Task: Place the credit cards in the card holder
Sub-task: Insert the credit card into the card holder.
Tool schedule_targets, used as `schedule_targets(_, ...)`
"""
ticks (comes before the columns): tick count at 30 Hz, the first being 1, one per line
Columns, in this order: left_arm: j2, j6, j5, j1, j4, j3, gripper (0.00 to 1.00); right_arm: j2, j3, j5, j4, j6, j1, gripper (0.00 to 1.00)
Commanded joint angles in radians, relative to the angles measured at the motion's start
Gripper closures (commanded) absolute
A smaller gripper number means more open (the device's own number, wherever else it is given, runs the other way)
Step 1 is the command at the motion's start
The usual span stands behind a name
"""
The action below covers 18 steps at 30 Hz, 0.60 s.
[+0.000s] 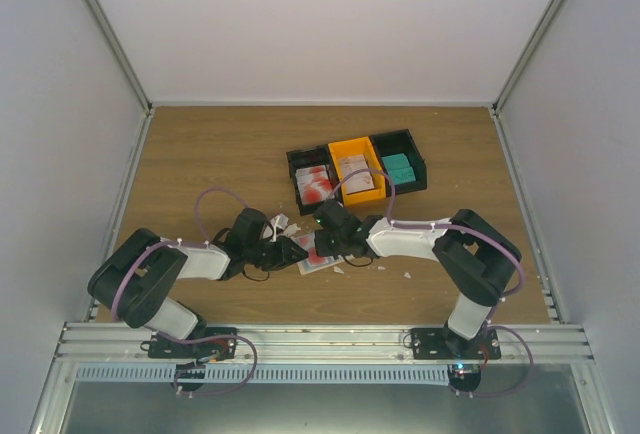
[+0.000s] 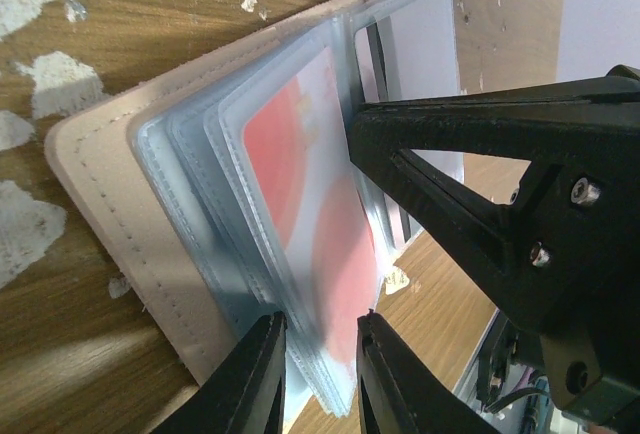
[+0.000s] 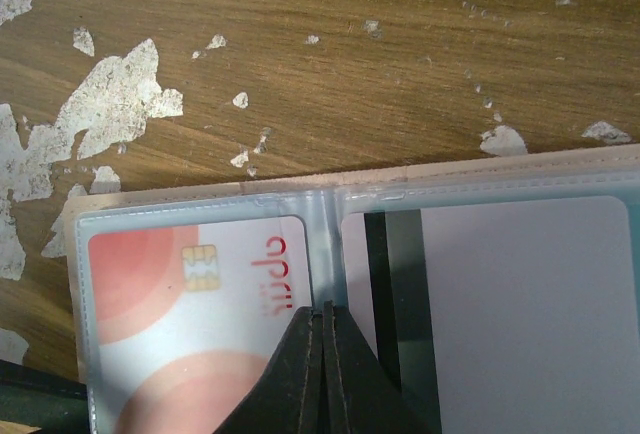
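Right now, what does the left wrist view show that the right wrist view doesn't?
Only left wrist: the fanned stack of clear sleeves, the left claw straddling their edge, and the right claw seen from outside, tip down on the card holder. Only right wrist: the gold chip and red print on the red-and-white card, and the right claw's shut tips at the centre fold. Both: the open card holder, that card, a pale card beside it, white scraps, the wood table.
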Motion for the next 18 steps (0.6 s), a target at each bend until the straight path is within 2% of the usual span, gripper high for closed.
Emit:
schedule_targets(1, -0.004, 0.005, 0.008, -0.008, 0.052, 0.021, 0.76, 0.078, -0.05, 0.026, -0.112, 0.005, 0.005, 0.99)
schedule_targets(5, -0.012, 0.006, 0.003, -0.008, 0.052, 0.017, 0.77, 0.077, -0.051, 0.023, -0.109, 0.005, 0.006, 0.99)
schedule_targets(14, -0.014, 0.013, 0.004, -0.008, 0.055, 0.024, 0.86, 0.077, -0.053, 0.017, -0.101, 0.004, 0.005, 1.0)
schedule_targets(18, -0.006, 0.014, 0.005, -0.008, 0.061, 0.025, 0.88, 0.079, -0.057, 0.013, -0.096, 0.002, 0.005, 0.99)
